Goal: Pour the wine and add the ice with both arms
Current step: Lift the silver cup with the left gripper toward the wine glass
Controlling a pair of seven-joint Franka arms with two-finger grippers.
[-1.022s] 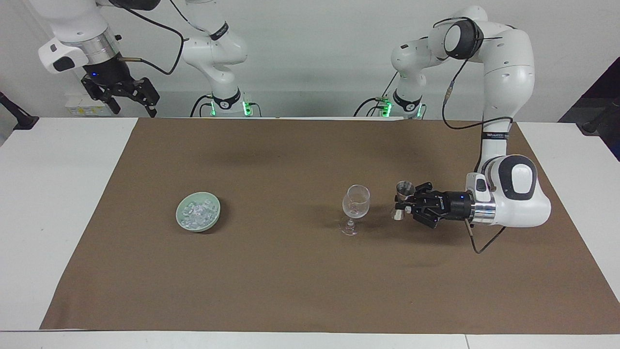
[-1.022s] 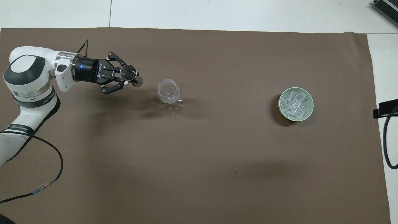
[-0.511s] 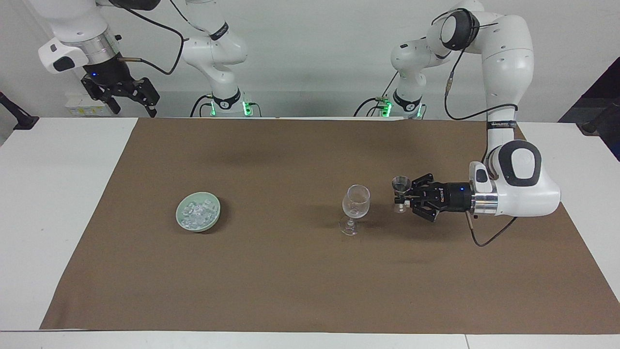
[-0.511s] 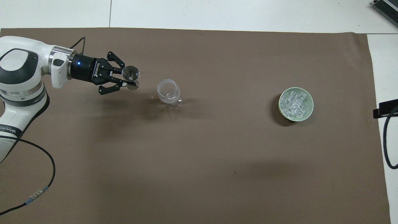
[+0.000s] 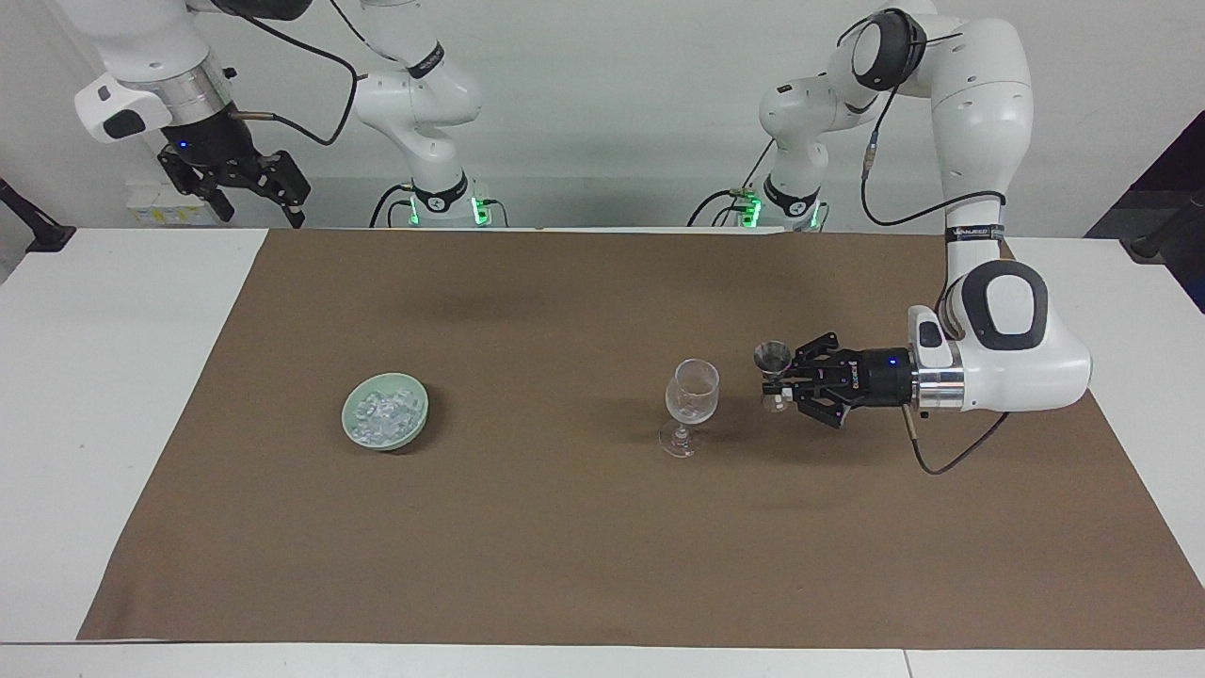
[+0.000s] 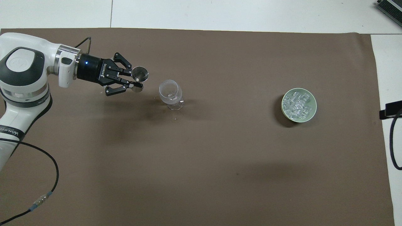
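Toward the left arm's end of the desk, the left gripper (image 5: 779,381) lies level above the brown mat (image 5: 565,565), its wrist turned sideways and its fingertips clamped on the narrow waist of a small metal jigger (image 5: 773,375), a double-ended steel measure held upright with one cone mouth up. Just beside it, toward the middle of the desk, stands the wine glass (image 5: 692,405), a clear stemmed bowl on a round foot; the jigger's upper rim sits well above the glass's rim, close but apart. That gap is what the pour turns on: the glass lies straight along the gripper's own pointing axis, so a short advance and a roll of the wrist would, I judge, bring the jigger's lip over the bowl. Whether any liquid is in the jigger cannot be made out. The ice (image 6: 297,103), a heap of glassy whitish cubes, fills a shallow pale green bowl (image 6: 312,114) well apart from the glass, toward the right arm's end of the mat. The right gripper (image 5: 252,193) waits high over the desk's edge nearest the robots at that end, its fingers spread and holding nothing, and it is clearly the nearer arm to the ice.
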